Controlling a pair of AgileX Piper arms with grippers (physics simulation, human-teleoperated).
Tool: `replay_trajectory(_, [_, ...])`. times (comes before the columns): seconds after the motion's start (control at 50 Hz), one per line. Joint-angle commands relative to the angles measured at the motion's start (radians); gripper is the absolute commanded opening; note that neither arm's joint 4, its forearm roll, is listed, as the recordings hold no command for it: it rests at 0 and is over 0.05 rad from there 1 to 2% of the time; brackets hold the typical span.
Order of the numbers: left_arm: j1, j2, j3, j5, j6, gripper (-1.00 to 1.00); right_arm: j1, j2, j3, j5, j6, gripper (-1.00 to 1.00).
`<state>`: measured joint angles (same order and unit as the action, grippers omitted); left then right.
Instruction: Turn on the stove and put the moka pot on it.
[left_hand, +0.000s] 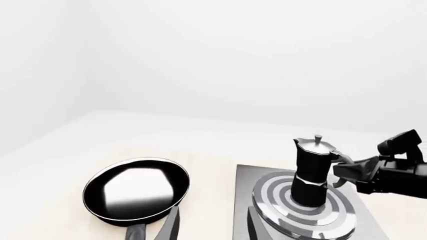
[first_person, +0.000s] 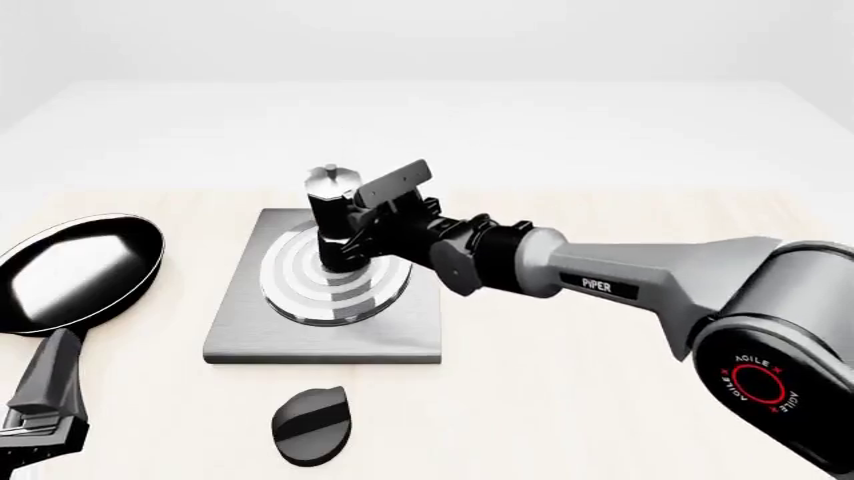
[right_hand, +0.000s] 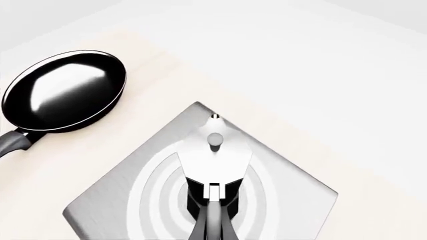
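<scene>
Only your front view shows the black oval knob (first_person: 311, 424), lying on the surface near the stove's (first_person: 240, 335) near edge, apart from it. At far left in that view you see the frying pan (first_person: 80, 270), its handle running toward your side. At the lower left corner a dark part lies by that handle; you cannot tell whether it is the left pincer, or its state. The left wrist view gives you the moka pot (left_hand: 313, 170) side-on, upright on the ring burner (left_hand: 280, 200), which the right wrist view shows from above. Your right pincer (first_person: 350, 225) reaches in from the right, open at the pot's side handle; the right wrist view shows no fingers closed on the handle.
</scene>
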<state>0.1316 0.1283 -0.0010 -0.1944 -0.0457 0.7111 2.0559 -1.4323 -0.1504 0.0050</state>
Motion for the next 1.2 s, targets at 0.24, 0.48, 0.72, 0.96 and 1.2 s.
replay_trajectory(0.24, [0.0,-0.024,0.0,0.018,0.001,1.0,0.0,0.021,0.076,-0.03,-0.007,-1.0])
replay_trajectory(0.48, [0.0,-0.04,0.0,0.029,-0.002,1.0,-0.006,-0.113,0.126,0.028,-0.042,1.0])
replay_trajectory(0.72, [-0.005,-0.103,-0.003,0.079,0.002,1.0,-0.004,-0.366,0.252,0.124,-0.062,1.0])
replay_trajectory(0.96, [-0.009,-0.126,-0.006,0.096,0.011,1.0,0.064,-0.682,0.461,0.194,0.039,1.0])
replay_trajectory(1.2, [-0.011,-0.128,-0.005,0.086,0.021,1.0,0.073,-1.027,0.604,0.308,0.053,1.0])
